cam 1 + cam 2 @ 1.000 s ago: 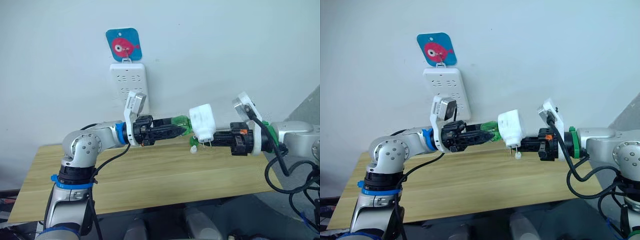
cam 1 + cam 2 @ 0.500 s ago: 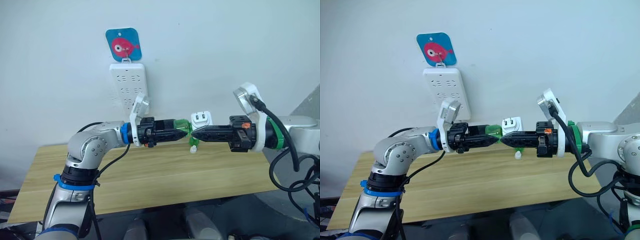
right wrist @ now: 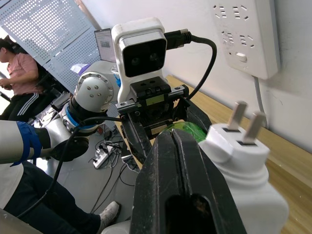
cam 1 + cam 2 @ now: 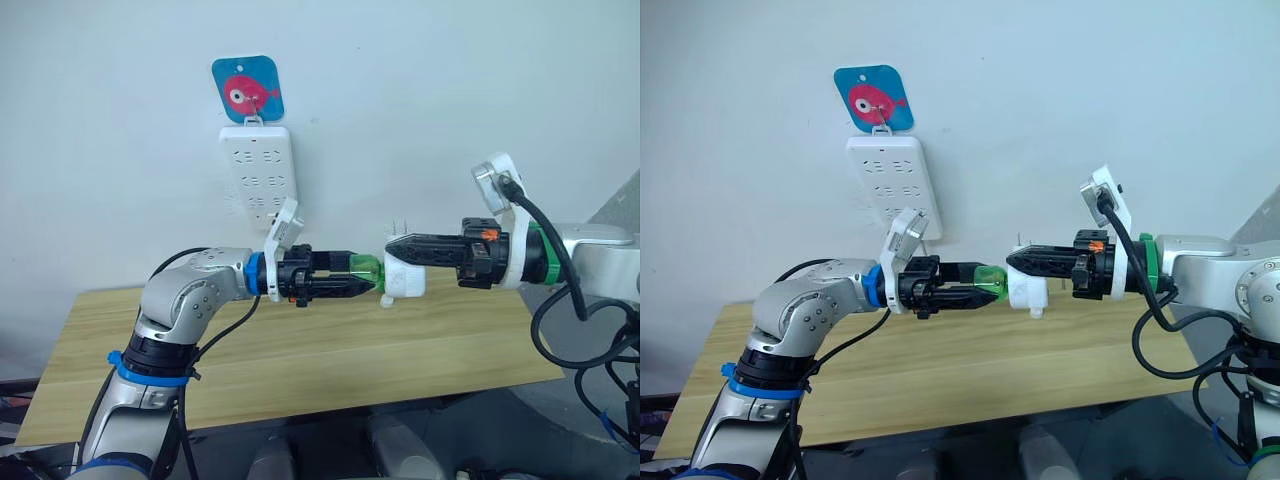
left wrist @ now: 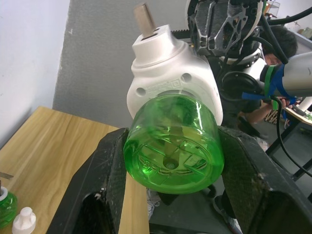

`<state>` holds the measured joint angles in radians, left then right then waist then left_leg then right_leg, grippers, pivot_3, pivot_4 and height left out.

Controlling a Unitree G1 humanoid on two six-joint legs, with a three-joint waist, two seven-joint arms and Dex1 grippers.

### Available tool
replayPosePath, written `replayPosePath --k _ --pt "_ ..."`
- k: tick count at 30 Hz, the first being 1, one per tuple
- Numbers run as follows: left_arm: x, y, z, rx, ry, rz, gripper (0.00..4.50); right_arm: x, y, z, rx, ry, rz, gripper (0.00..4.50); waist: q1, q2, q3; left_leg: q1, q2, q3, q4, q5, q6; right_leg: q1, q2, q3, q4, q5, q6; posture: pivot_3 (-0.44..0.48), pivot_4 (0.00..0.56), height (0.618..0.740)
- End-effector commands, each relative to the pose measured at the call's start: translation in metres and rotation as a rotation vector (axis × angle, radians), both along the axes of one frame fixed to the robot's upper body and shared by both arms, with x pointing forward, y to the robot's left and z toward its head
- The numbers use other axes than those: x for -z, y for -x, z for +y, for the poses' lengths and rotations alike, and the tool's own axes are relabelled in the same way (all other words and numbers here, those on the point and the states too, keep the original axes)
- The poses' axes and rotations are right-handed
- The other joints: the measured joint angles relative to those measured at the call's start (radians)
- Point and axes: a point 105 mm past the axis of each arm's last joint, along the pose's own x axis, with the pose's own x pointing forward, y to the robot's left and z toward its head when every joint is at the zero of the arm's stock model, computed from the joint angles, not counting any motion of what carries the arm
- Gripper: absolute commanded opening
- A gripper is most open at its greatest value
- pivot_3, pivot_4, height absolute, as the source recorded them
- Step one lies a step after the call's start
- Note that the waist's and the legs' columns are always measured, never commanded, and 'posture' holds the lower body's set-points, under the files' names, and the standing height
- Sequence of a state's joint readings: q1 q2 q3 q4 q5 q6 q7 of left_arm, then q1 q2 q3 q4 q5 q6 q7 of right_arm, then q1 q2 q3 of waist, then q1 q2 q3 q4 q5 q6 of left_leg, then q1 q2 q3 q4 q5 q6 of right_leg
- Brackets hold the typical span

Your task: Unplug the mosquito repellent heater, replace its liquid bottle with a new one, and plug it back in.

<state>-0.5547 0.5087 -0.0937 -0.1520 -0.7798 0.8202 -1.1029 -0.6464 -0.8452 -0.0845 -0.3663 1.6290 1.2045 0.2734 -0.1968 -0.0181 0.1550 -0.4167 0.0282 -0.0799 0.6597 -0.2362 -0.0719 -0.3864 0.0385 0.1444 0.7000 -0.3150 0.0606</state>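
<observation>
left eye view, power strip (image 4: 258, 170) on wall, left tool (image 4: 368, 282) gripping green bottle (image 4: 364, 271), right tool (image 4: 392, 244) closed against heater (image 4: 404, 278)

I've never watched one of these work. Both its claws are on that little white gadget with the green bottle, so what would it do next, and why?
Probably twist and pull the green bottle out of the mosquito repellent heater. The left gripper is shut on the bottle, the right gripper is closed empty against the heater, both are above the table, and the bottle is still seated.
</observation>
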Motion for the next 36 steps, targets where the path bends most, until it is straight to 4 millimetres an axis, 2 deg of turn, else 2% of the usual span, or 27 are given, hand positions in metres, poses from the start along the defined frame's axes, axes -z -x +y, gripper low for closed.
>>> replayPosePath --k 1,10,18,21,25,29,32,34,36 --pt "-0.013 0.007 -0.002 0.036 0.024 -0.075 2.4 -0.006 -0.003 0.0 0.02 -0.003 -0.032 0.0 0.0 0.0 0.0 0.0 0.0 0.0 0.0 0.0 0.0 0.0 0.0 0.0 0.0 0.0 0.0 -0.226 0.092 0.74" --pt "-0.012 0.007 -0.001 0.035 0.026 -0.069 2.39 -0.006 -0.006 0.0 0.029 -0.003 -0.035 0.0 0.0 0.0 0.0 0.0 0.0 0.0 0.0 0.0 0.0 0.0 0.0 0.0 0.0 0.0 0.0 -0.226 0.094 0.74" --pt "-0.006 -0.001 0.002 -0.032 0.051 -0.032 2.39 -0.033 0.001 -0.003 0.003 -0.099 -0.104 0.0 0.0 0.0 0.0 0.0 0.0 0.0 0.0 0.0 0.0 0.0 0.0 0.0 0.0 0.0 0.0 -0.236 0.093 0.74" --pt "-0.004 -0.008 0.002 -0.083 0.076 -0.026 2.39 -0.044 0.002 -0.01 0.041 -0.154 -0.138 0.53 0.0 0.0 0.0 0.0 0.0 0.0 0.0 0.0 0.0 0.0 0.0 0.0 0.0 0.0 0.0 -0.246 0.091 0.74" --pt "-0.006 -0.015 0.002 -0.154 0.137 -0.021 2.39 -0.046 0.002 -0.027 0.177 -0.2 -0.15 1.98 0.0 0.0 0.0 -0.001 0.0 0.0 0.0 0.0 0.0 0.0 0.0 0.0 -0.001 0.0 0.0 -0.261 0.089 0.74" --pt "-0.013 -0.025 0.0 -0.252 0.231 -0.022 2.39 -0.024 0.0 -0.064 0.446 -0.208 -0.121 3.38 0.004 0.0 0.0 -0.002 0.0 0.0 0.0 -0.001 0.001 0.0 0.0 0.0 -0.002 0.0 0.0 -0.276 0.085 0.74" --pt "-0.015 -0.028 -0.001 -0.285 0.256 -0.028 2.39 -0.008 0.007 -0.073 0.537 -0.201 -0.093 4.47 0.0 0.0 -0.001 -0.003 -0.001 0.001 0.001 -0.001 0.002 0.0 0.0 0.002 -0.002 0.0 0.001 -0.292 0.084 0.74" --pt "-0.017 -0.029 -0.004 -0.3 0.276 -0.029 2.39 0.006 0.013 -0.075 0.607 -0.209 -0.06 4.5 -0.005 0.001 -0.002 -0.001 0.0 0.002 0.001 -0.001 0.002 0.0 0.0 0.003 -0.002 0.0 0.002 -0.298 0.083 0.74" --pt "-0.018 -0.03 -0.006 -0.309 0.293 -0.02 2.39 0.011 0.019 -0.071 0.635 -0.221 -0.053 4.5 -0.011 0.002 -0.004 0.0 0.001 0.002 0.0 -0.001 0.002 0.0 0.001 0.003 -0.002 0.0 0.002 -0.303 0.083 0.74"
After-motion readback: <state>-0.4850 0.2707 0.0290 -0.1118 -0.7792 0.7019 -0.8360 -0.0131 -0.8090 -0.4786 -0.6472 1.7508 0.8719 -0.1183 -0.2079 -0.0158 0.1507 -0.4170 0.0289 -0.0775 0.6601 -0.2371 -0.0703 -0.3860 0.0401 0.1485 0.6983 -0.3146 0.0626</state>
